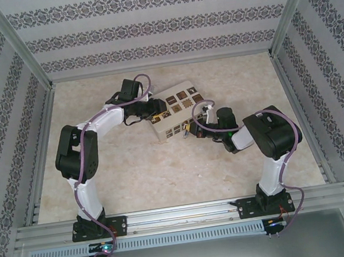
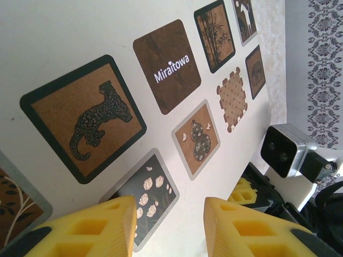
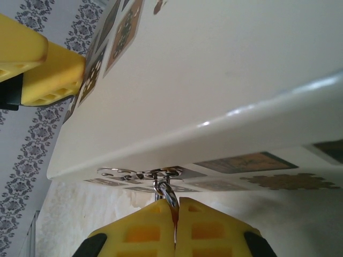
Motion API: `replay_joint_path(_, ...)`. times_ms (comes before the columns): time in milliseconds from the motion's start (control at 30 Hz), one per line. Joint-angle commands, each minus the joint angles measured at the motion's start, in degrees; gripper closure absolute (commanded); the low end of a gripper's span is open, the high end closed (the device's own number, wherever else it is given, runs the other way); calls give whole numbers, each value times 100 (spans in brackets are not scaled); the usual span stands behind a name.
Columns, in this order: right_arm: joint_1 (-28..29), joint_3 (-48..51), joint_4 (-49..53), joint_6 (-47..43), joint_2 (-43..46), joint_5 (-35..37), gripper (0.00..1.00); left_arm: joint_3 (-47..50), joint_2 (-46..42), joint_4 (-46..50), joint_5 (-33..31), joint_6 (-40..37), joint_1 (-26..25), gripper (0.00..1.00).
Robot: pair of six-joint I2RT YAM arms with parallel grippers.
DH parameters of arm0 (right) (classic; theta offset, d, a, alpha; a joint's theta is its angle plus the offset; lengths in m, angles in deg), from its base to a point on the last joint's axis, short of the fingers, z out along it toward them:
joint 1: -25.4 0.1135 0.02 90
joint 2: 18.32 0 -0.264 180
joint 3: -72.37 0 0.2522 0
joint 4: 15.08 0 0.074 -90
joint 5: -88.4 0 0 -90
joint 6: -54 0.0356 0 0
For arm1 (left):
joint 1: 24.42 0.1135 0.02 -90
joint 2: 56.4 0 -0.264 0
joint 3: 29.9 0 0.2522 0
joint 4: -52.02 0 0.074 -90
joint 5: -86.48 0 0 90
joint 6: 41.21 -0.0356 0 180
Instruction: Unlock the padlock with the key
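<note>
- A cream box [image 1: 178, 99] with dark picture tiles is lying on a pale marbled counter [image 1: 166, 180], seen from above.
- The left arm is reaching to the box's left side, with the left hand [image 2: 169, 230] hanging over the tiled top.
- In the left wrist view, that hand is standing partly open. Its two yellow fingers [image 2: 91, 230] are spread partly apart, with only the tiled face showing between them. Whether they are touching the box cannot be told.
- The right arm is reaching to the box's near wall, with the right hand [image 3: 174, 225] pointing at that wall.
- In the right wrist view, the right hand's yellow fingers are pressing together on a thin silvery ring [image 3: 167, 195], leaving no gap beside the metal.
- That ring is linking to more small silvery rings [image 3: 128, 173], which are lying against the box's near wall, just under the lid's edge.
- The padlock [image 1: 186, 131] is showing from above as a tiny speck against the box's near wall, right at the right hand's fingertips. It is too small to make out in detail.
- Whether the gripped ring belongs to the padlock or to a key cannot be told.
- The right arm's wrist camera [image 2: 284, 150] is sitting just past the box's near edge in the left wrist view.
</note>
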Motion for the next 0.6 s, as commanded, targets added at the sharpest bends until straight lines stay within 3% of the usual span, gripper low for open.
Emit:
replay_joint_path(0, -86, 225, -741, 441, 99, 174, 100, 380, 54, 353, -67, 19, -120, 62)
replay_joint_path(567, 175, 526, -1428, 1751, -68, 1285, 100, 916, -177, -75, 5, 437, -396, 62)
